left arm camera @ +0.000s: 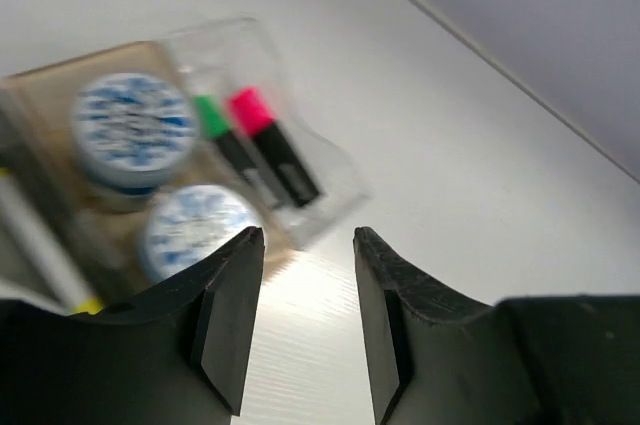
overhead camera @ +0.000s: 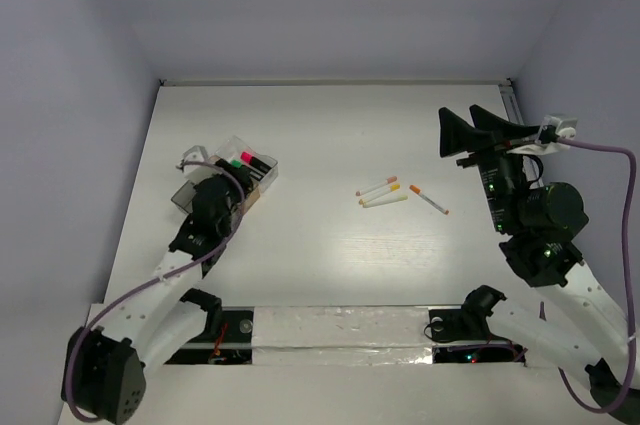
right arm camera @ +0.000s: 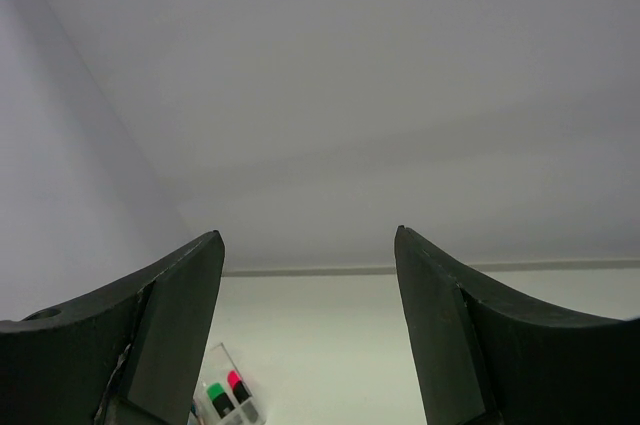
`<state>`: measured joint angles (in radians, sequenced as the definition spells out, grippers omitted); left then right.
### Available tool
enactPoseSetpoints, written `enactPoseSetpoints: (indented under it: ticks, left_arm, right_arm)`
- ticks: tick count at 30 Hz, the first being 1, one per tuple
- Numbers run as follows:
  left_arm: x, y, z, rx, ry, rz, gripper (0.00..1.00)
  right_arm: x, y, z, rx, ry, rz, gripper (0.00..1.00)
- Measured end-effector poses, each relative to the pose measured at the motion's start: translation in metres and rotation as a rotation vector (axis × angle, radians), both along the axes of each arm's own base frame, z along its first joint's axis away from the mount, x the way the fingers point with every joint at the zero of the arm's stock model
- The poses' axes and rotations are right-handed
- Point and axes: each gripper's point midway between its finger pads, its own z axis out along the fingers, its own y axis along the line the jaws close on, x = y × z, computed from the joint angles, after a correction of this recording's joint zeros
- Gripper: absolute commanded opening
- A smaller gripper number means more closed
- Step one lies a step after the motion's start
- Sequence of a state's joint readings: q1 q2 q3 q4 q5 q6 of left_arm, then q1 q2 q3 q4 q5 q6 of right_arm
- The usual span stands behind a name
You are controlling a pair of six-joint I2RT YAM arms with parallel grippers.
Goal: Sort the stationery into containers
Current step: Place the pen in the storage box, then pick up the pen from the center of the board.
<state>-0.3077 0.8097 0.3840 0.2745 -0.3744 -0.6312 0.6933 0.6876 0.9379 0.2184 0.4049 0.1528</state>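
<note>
Four loose pens (overhead camera: 385, 200) lie well right of the containers (overhead camera: 266, 180), long axes pointing roughly away from them. Your right gripper (overhead camera: 462, 130), wide open and empty, is nearer. Your left gripper (left arm camera: 308, 245) hovers over the containers, part-open, holding nothing. The pens are thin and white with orange or yellow tips.

The right tool (right arm camera: 307, 235) is facing the far wall (right arm camera: 330, 95), fingers spreading wide. Low left, a green-capped marker (right arm camera: 215, 394) and a pink-capped marker (right arm camera: 235, 384) are lying in a clear tray (right arm camera: 222, 350) on the table (right arm camera: 330, 345).
</note>
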Motion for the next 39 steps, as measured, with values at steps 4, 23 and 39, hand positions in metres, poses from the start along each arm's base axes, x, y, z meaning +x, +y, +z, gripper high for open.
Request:
enactPoseSetpoints:
  ticks: [4,23,39]
  left_arm:
    - [0.014,-0.076,0.035,0.028,-0.037,-0.204,0.37]
    - [0.009,-0.435,-0.059,0.515,-0.008,-1.212,0.63]
    - [0.006,-0.518,-0.088,0.616,-0.071,-1.623,0.64]
  right_arm:
    - [-0.001,-0.003,0.004,0.010,-0.011,-0.008,0.75]
    - [0.004,-0.006,-0.001,-0.026,-0.003,-0.048,0.74]
    - [0.008,-0.003,-0.007,-0.048,0.013,-0.050,0.74]
